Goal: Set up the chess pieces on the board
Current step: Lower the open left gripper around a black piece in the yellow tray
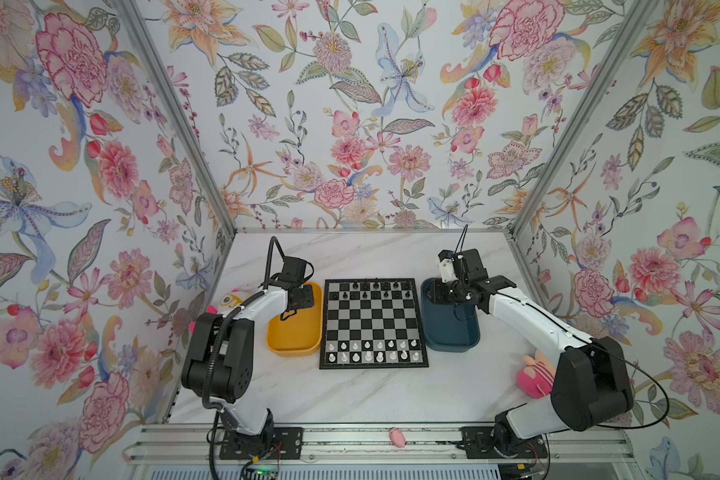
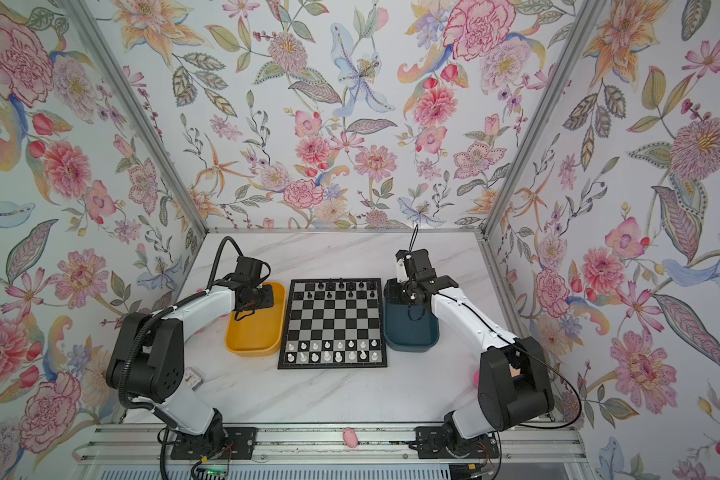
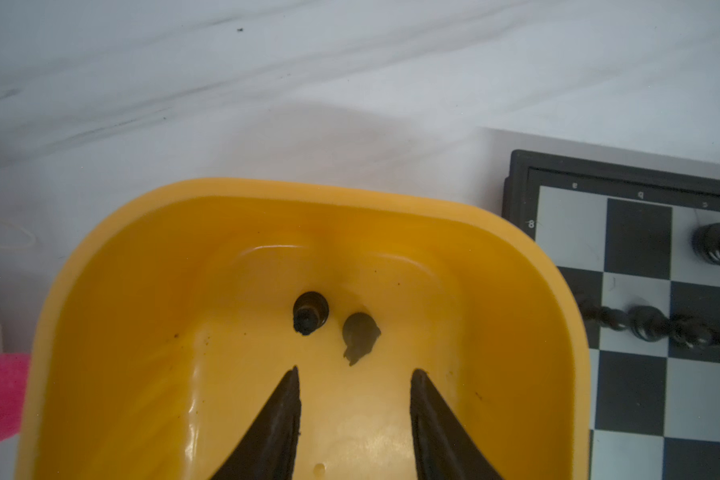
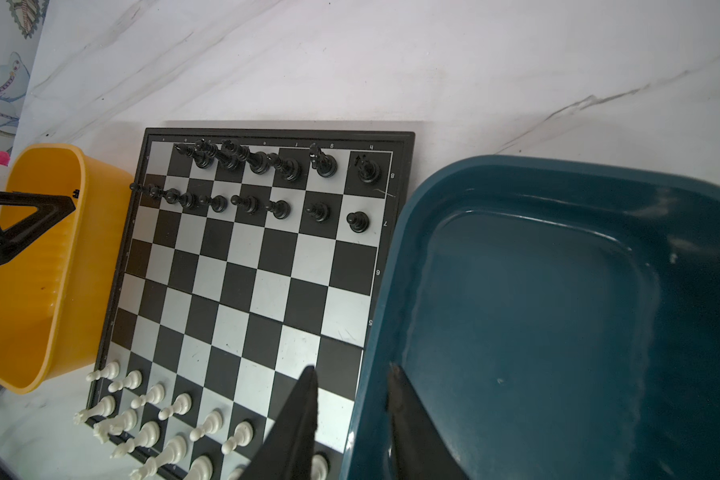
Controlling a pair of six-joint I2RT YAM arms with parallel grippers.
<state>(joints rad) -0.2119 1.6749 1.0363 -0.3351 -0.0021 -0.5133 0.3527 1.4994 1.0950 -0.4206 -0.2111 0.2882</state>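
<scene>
Hovering in yellow tray [image 3: 267, 189], left gripper [image 3: 356, 370] part-open, empty; two black pieces [image 3: 310, 311] just ahead, close together. Right gripper [image 4: 351, 368] part-open, empty, over blue tray [image 4: 558, 170] rim. Risk: jaws catching both pieces, or nudging neighbour away; board [image 1: 373, 322] alongside.

some white chess pieces [image 4: 200, 468] are cut off (view's edge).

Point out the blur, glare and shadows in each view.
Left wrist view: soft overall, the two black pieces in the yellow tray smeared, glare on its floor, a broad shadow on the table beyond. Right wrist view: sharper, sheen on the dark blue tray. Both top views: even light, wide-angle bend at the edges.
</scene>
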